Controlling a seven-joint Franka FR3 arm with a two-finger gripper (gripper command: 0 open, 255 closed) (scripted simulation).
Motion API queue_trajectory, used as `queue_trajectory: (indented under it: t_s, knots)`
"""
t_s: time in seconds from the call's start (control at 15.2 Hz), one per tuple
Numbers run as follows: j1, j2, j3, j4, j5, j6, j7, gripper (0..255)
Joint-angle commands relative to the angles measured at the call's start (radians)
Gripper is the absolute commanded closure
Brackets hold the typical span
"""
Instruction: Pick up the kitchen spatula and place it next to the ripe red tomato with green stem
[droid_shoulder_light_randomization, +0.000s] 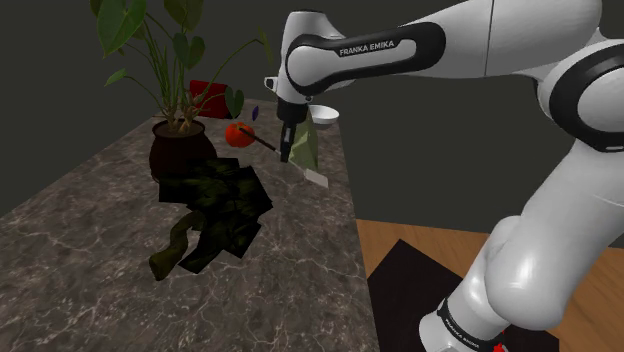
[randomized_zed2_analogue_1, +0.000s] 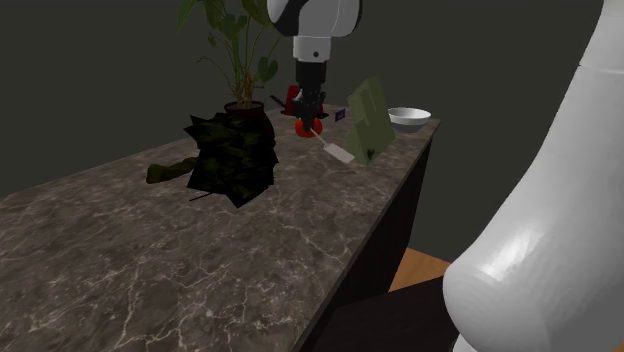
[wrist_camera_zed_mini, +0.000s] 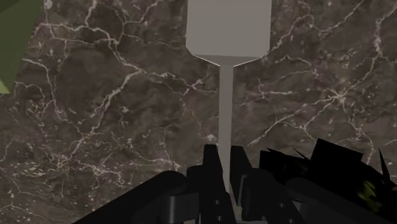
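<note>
My gripper (droid_shoulder_light_randomization: 286, 150) is shut on the thin shaft of a grey spatula (droid_shoulder_light_randomization: 314, 177), whose flat blade slants down toward the counter's edge. In the wrist view the fingers (wrist_camera_zed_mini: 211, 167) clasp the shaft, and the blade (wrist_camera_zed_mini: 229, 28) sticks out ahead over the dark marble counter (wrist_camera_zed_mini: 95, 127). The red tomato (droid_shoulder_light_randomization: 238, 133) lies on the counter just to the shoulder view's left of the gripper, next to the plant pot. In the second exterior view the gripper (randomized_zed2_analogue_1: 310, 118) hangs right in front of the tomato (randomized_zed2_analogue_1: 304, 130), with the spatula blade (randomized_zed2_analogue_1: 341, 155) low over the marble.
A potted plant (droid_shoulder_light_randomization: 178, 150) and a dark leafy heap (droid_shoulder_light_randomization: 220, 205) stand to the shoulder view's left of the gripper. A green box (randomized_zed2_analogue_1: 368, 118), a white bowl (randomized_zed2_analogue_1: 408, 118) and a red object (droid_shoulder_light_randomization: 205, 90) are further back. The counter edge (droid_shoulder_light_randomization: 350, 230) drops to a wooden floor.
</note>
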Motion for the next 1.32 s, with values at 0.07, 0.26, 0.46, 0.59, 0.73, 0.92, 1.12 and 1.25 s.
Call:
queue_trajectory:
  t_s: [0.07,0.26,0.46,0.59,0.73,0.92,1.12,1.25]
  knots:
    - [-0.022,0.098,-0.021,0.119,-0.002,-0.023,-0.043,255]
    - [-0.044,0.198,-0.038,0.253,-0.001,-0.058,-0.082,255]
    - [-0.068,0.308,-0.052,0.408,0.002,-0.104,-0.117,255]
    - [-0.084,0.389,-0.059,0.528,0.005,-0.143,-0.139,255]
    - [-0.1,0.48,-0.065,0.666,0.008,-0.192,-0.16,255]
    - [-0.126,0.652,-0.071,0.944,0.013,-0.299,-0.185,255]
    - [-0.142,0.787,-0.071,1.159,0.015,-0.38,-0.196,255]
    - [-0.141,0.765,-0.072,1.094,0.015,-0.337,-0.198,255]
